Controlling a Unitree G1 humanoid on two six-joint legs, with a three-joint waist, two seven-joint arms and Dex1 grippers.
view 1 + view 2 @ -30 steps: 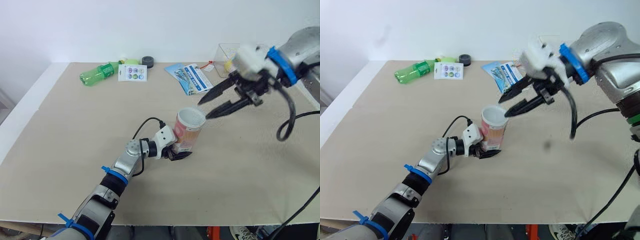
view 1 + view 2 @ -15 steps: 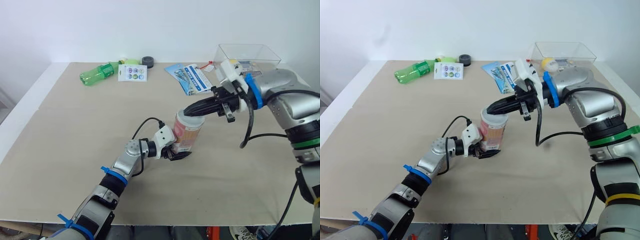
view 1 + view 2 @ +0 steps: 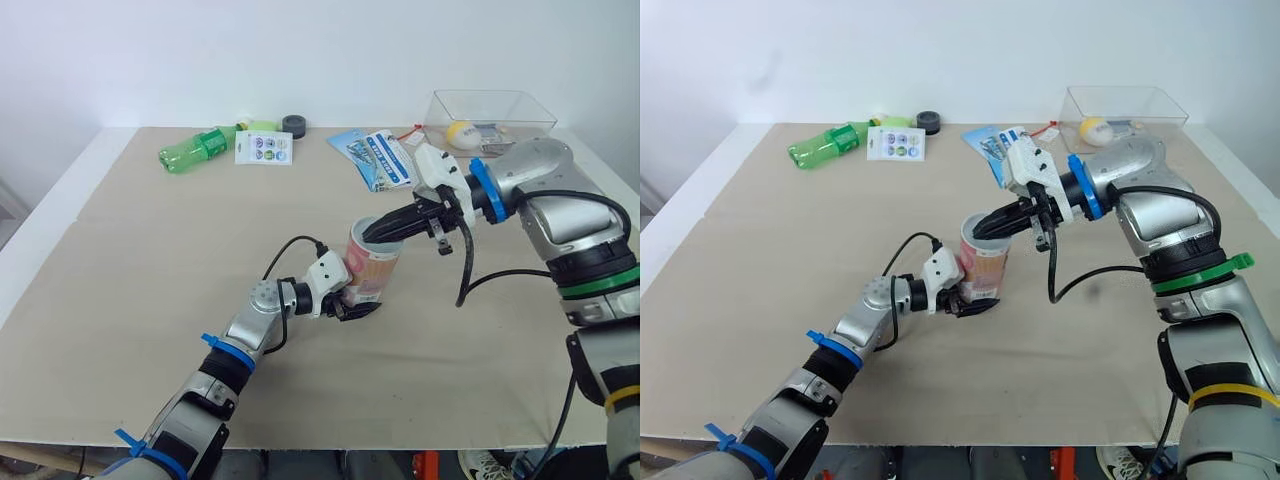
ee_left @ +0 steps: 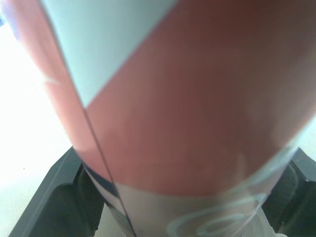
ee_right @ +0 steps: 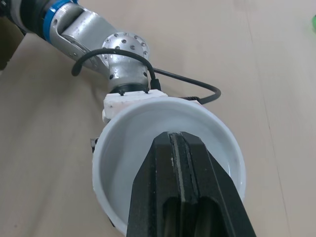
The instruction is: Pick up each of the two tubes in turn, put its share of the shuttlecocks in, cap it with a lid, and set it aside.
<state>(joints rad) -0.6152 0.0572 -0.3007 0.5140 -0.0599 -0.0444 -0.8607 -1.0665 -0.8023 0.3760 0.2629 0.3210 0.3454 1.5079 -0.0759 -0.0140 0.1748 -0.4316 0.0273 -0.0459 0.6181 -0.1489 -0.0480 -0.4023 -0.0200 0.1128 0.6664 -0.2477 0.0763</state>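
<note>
While the left pincer (image 3: 352,306) clamps the foot of the red-and-white tube (image 3: 375,264), which stands upright near the middle of the tabletop (image 3: 150,260), the right pincer (image 3: 367,236) reaches in from the right of the frame. Its two black fingers (image 5: 180,168) are pressed together, with the tips at the tube's lid. The right wrist view looks past those closed fingers onto the white lid on the tube's top; what lies inside cannot be told.

This appears to be the capping stage, with the lid being pressed on. Because the hold sits low on the tube, a sideways nudge at the rim would probably lever it over. The right arm likely does best to stay centred on the lid, move straight along the tube's axis and come away the same way, clear of the rim. A green bottle (image 3: 195,150) lies at upper left and a clear box (image 3: 495,104) at upper right, both well apart from the work.
</note>
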